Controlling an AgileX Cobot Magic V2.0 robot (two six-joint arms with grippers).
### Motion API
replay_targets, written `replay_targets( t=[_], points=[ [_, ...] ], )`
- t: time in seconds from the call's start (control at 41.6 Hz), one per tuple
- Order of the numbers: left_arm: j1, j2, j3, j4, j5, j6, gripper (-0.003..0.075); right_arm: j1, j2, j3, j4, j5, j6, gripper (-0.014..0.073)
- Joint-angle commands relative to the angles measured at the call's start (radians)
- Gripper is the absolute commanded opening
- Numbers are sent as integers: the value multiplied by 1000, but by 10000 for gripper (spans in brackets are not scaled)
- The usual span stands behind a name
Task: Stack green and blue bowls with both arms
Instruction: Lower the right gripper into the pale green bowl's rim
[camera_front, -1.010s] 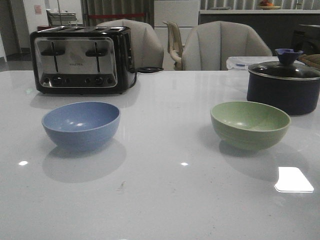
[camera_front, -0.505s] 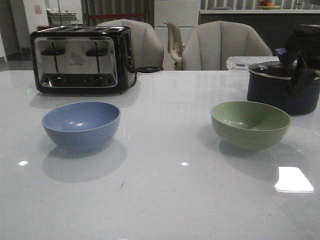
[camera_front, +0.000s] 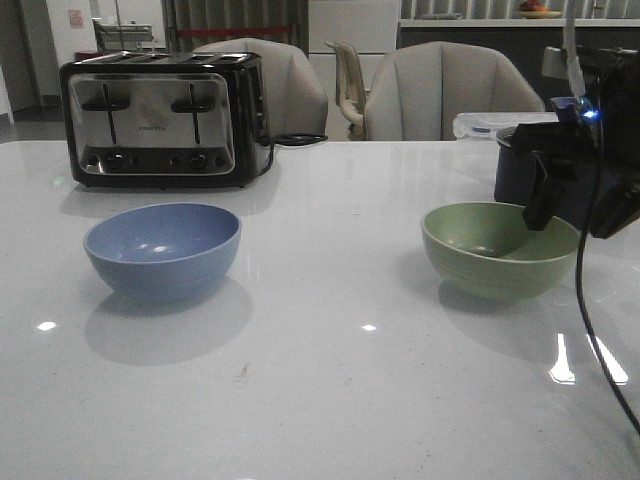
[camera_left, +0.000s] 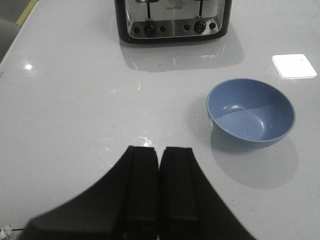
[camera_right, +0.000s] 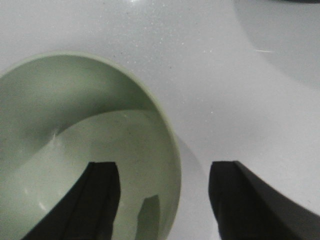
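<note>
Green bowl (camera_front: 500, 250): toward the bench's right edge, my right gripper (camera_right: 165, 200) jaws wide astride its rim.
Blue bowl (camera_front: 162, 250): left side, untouched.
Left gripper (camera_left: 159, 187): jaws together, empty.
Risk: I'd expect closing off-centre to tip it.

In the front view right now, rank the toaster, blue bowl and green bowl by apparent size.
1. Toaster, clearly largest, though farthest back.
2. Blue bowl and green bowl look alike; no ranking between them.

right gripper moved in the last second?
Yes. The right gripper came into the front view and down past the dark pot to the green bowl's rim.
</note>
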Motion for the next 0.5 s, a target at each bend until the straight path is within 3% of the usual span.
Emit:
replay_targets(
  t=[0.0, 0.216, 0.481],
  points=[
    [-6, 7, -30, 0, -75, -5, 101, -2, -22, -40, 11, -24, -8, 505],
    [-6, 7, -30, 0, -75, -5, 101, -2, 16, -55, 11, -7, -8, 483],
    [-6, 7, -30, 0, -75, -5, 101, -2, 16, -56, 11, 8, -8, 232]
  ],
)
